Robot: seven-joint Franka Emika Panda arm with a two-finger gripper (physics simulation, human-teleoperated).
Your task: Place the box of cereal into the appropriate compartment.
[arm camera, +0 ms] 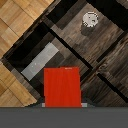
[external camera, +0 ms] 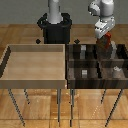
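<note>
I see the white arm's gripper in the upper right of the exterior view, closed on the small dark-red rectangular box of cereal, which hangs upright above the far right part of the dark wooden four-cell bin. From the wrist view the red box fills the lower middle of the frame, and the fingers themselves are hidden behind it. Beneath it lies the dark-brown walled cell holding a pale-grey block; whether the box sits squarely over that cell I cannot quite tell. A small round grey-and-white object sits in a neighbouring cell. The big light-wood undivided tray occupies the exterior view's left, beside the bin.
</note>
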